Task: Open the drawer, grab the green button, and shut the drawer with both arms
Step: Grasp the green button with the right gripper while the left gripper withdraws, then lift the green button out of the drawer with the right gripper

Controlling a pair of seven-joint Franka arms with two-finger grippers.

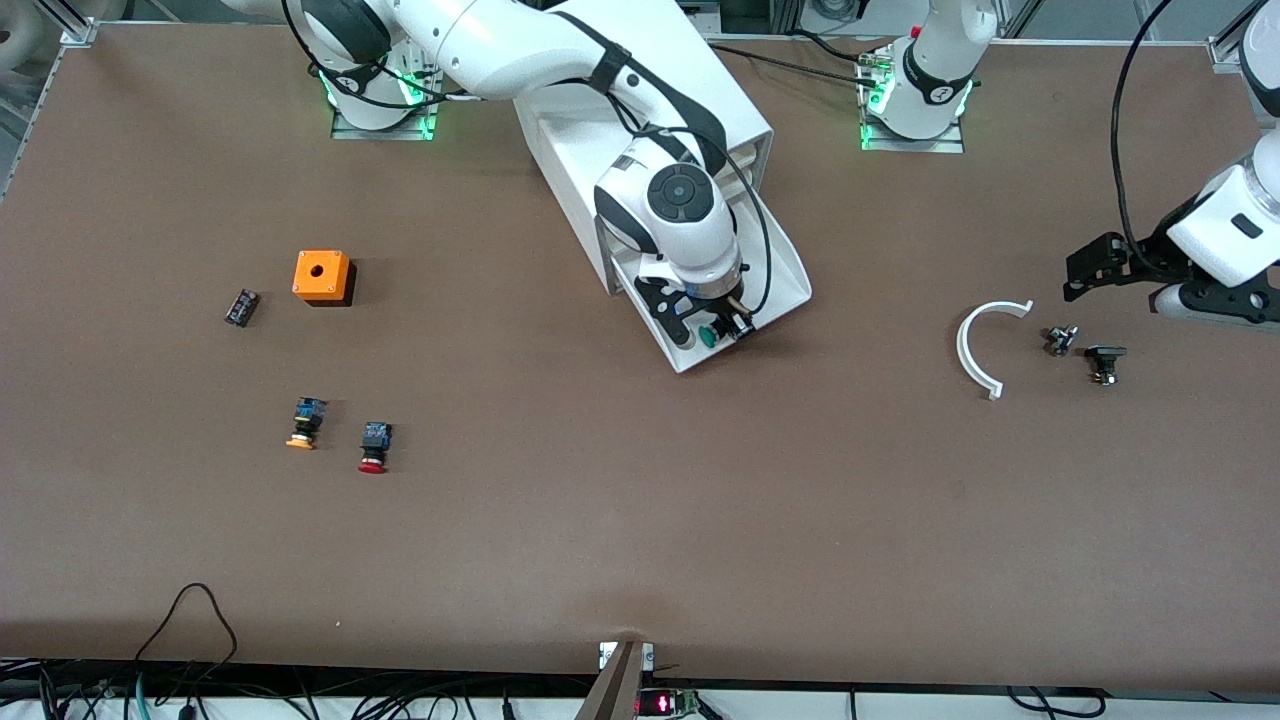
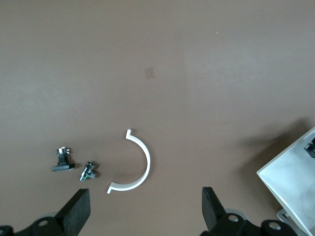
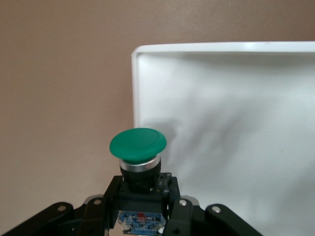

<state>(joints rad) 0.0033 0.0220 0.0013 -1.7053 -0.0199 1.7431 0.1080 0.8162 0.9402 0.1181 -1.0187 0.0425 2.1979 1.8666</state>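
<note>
1. Front view: I see the right arm [image 1: 560, 50] reaching down over the pulled-out shallow white bottom drawer [image 1: 785, 265] of the white box cabinet [image 1: 740, 110]. Its right gripper [image 1: 722, 332] is clamped on the small green-capped push button [image 1: 709, 337].
2. Front view: the left gripper [image 1: 1100, 265] waits, fingers spread, over the table's left-arm end.
3. Left wrist view: both fingers [image 2: 76, 211] stand apart above a white curved plastic strip [image 2: 135, 164].
4. Right wrist view: the button sits gripped over the drawer's corner.
</note>
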